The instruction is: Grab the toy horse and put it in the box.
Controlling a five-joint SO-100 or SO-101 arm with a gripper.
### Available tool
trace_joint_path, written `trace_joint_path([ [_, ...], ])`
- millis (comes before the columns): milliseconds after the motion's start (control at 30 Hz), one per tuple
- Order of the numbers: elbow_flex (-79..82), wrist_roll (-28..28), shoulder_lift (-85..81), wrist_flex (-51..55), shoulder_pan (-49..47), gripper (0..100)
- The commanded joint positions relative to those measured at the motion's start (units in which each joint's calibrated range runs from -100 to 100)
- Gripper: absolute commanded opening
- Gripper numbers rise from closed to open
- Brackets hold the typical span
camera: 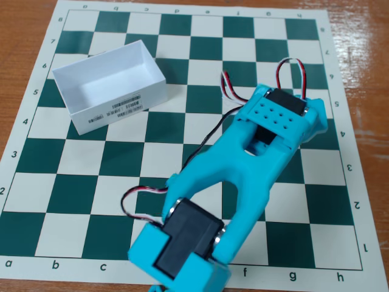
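The white open-top box (pixel 111 85) stands on the chessboard at the upper left, with barcode stickers on its near long side, and its inside looks empty. The cyan arm (pixel 243 170) reaches from the bottom edge up to the right. Its wrist block (pixel 281 112) hangs over the squares at the right of the board, well to the right of the box. The gripper's fingers point down under that block and are hidden. The toy horse is not visible; it may lie under the wrist, but I cannot tell.
The green and white chessboard mat (pixel 79 176) lies on a wooden table (pixel 24 24). Red, white and black servo cables (pixel 285 67) loop above the wrist, and another loop (pixel 140 198) hangs by the arm's base.
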Motion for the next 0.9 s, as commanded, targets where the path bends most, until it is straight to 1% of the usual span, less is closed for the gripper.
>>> trace_joint_path([
  [0,-8.56,0.55,3.79,2.26,-0.74,40],
  [133,-14.12,0.69,10.52,3.01,-1.45,39],
  [300,-16.30,0.69,15.56,3.01,-2.03,39],
  [533,-16.48,0.55,18.48,3.68,-2.95,39],
  [867,-20.76,1.13,21.84,3.34,-0.81,39],
])
